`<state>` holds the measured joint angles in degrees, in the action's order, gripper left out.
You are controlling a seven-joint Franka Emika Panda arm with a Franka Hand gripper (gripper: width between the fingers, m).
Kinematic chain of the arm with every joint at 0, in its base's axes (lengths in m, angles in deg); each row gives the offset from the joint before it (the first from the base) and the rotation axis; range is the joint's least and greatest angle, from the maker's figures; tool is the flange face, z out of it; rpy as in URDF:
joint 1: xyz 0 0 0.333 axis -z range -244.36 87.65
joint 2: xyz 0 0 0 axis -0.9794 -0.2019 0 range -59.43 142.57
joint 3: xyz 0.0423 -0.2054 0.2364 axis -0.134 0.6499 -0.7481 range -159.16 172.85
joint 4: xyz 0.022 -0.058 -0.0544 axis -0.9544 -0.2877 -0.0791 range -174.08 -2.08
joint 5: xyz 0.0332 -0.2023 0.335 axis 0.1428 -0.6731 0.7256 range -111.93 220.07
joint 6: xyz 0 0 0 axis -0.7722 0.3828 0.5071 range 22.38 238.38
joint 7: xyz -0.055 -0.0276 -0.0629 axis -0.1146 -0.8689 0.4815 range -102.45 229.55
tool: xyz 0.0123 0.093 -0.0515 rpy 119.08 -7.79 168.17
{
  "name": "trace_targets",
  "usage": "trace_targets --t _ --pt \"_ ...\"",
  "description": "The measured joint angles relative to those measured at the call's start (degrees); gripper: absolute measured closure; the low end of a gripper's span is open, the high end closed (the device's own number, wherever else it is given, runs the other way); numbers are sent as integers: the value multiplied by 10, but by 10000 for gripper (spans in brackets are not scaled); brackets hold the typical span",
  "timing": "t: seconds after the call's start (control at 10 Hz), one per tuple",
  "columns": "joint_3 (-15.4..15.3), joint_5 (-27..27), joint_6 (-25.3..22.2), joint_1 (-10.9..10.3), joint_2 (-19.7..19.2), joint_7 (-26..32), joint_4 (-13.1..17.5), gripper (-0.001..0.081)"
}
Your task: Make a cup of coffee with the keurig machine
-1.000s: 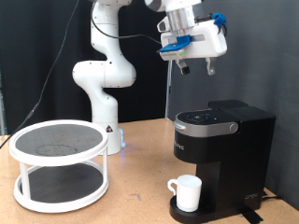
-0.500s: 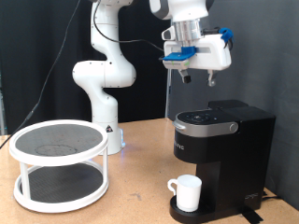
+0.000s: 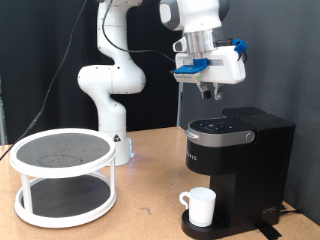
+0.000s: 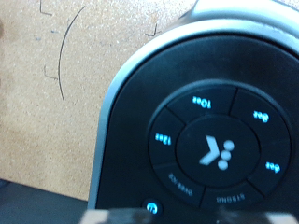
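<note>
The keurig machine [image 3: 245,160] stands at the exterior view's right, its lid down. Its round control panel [image 4: 217,149], with lit blue buttons, fills the wrist view. The cup [image 3: 200,206] stands on the machine's drip base under the spout, with its handle toward the exterior view's left. My gripper [image 3: 208,94] hangs above the lid with a clear gap to it. Its fingers point down and are partly open, and there is nothing between them. In the wrist view the fingertips are only a pale blur at the picture's edge.
A white two-tier round rack [image 3: 62,175] with dark mesh shelves stands at the exterior view's left. The arm's white base [image 3: 112,95] rises behind it. The wooden tabletop [image 3: 150,205] lies between the rack and the machine. A black curtain hangs behind.
My gripper has come down toward the machine's lid. The wrist has turned. The cup and the machine have not moved.
</note>
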<state>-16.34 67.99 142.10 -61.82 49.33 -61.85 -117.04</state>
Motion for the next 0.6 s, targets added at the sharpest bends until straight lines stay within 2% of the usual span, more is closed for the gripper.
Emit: trace_targets --t 0.1,0.6 --pt "0 -7 4 0 -7 -2 -1 769" --pt "-6 -24 22 -1 -22 0 -22 804"
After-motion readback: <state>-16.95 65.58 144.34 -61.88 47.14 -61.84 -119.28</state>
